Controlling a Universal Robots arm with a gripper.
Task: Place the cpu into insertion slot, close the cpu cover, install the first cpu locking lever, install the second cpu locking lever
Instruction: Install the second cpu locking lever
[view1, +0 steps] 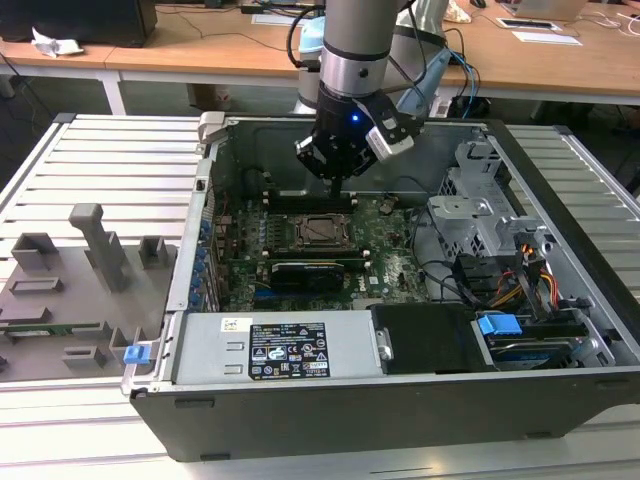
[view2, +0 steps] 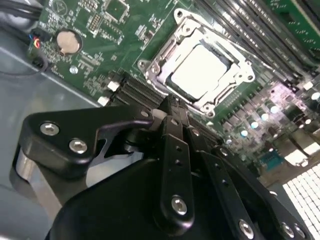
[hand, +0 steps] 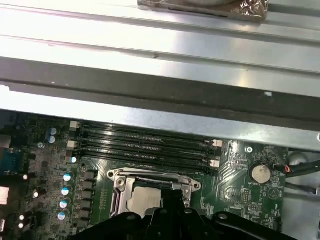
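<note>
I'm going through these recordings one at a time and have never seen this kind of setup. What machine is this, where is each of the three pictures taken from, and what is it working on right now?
This is a single robot arm reaching down into an open computer case that lies on a slatted metal table. The exterior view comes from a camera off the arm and looks down on the whole scene. Both wrist views come from cameras riding on the arm, so they look closely at the green motherboard past the arm's own black claw.

In the second wrist view the cpu, a flat silvery square, already sits in the insertion slot, and the cpu cover, a thin metal frame, lies down around it. The claw hangs just above the socket's edge and appears to carry nothing. Long black memory slots run beside the socket, and a round coin battery sits nearby.
</note>
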